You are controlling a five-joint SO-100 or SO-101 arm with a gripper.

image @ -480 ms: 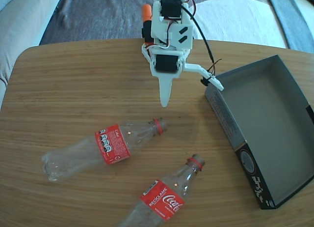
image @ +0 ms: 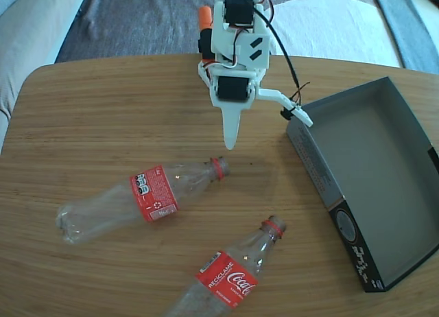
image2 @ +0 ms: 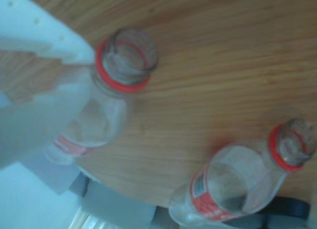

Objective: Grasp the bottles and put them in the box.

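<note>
Two clear bottles with red labels lie on the wooden table. In the fixed view, one bottle [image: 144,199] lies left of centre, its red neck ring just below my gripper's long white finger [image: 231,128]. The other bottle [image: 230,279] lies nearer the front edge and is partly cut off by the frame. My gripper [image: 269,133] is open, its second finger reaching out towards the box [image: 317,171], and holds nothing. The box stands at the right and is empty, with a grey inside. The wrist view shows both open necks: the close bottle [image2: 109,105] beside a white finger [image2: 44,45], the other bottle [image2: 233,184] at lower right.
The rounded table edge [image: 41,73] runs along the back and left. Grey and pale cushions [image: 41,22] lie beyond it. Bare wood lies between the bottles and the box.
The bottle under the finger has rolled and shifted slightly up and left, so its label shows a different side. The arm and the other bottle stay put.
</note>
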